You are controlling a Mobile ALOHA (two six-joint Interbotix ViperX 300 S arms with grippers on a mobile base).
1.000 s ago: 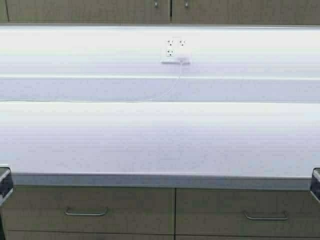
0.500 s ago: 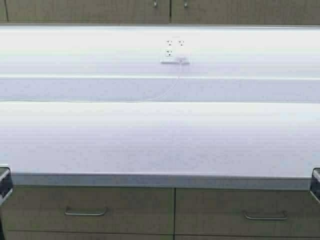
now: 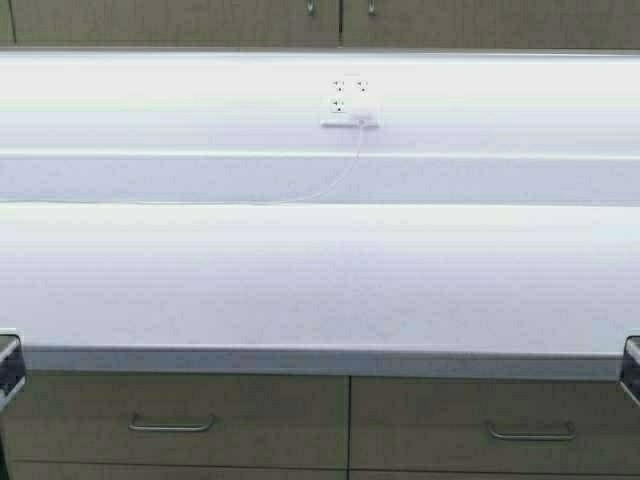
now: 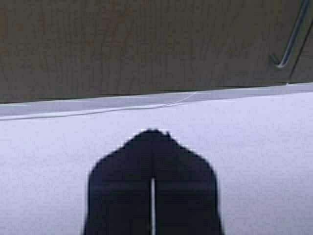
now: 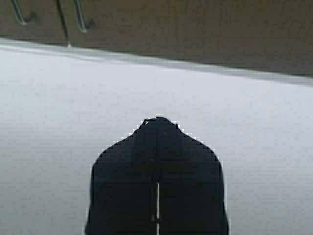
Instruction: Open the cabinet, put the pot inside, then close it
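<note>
With the left gripper [image 4: 152,134] and right gripper [image 5: 157,121] both pressed closed on nothing, low at the frame's bottom corners, one should rise toward the cabinet [image 3: 340,22], a tan wood-grain strip along the top edge with short steel handles [image 3: 371,8] at centre; no pot shows.

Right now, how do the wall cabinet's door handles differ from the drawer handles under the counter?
The cabinet handles are short vertical bars, set close together where the two doors meet. The drawer handles are longer and horizontal, one centred on each drawer front, so they sit far apart. The cabinet handles are at the top edge of the high view, partly cut off; the drawer handles show whole. Both are plain steel bars on tan wood-grain fronts.
</note>
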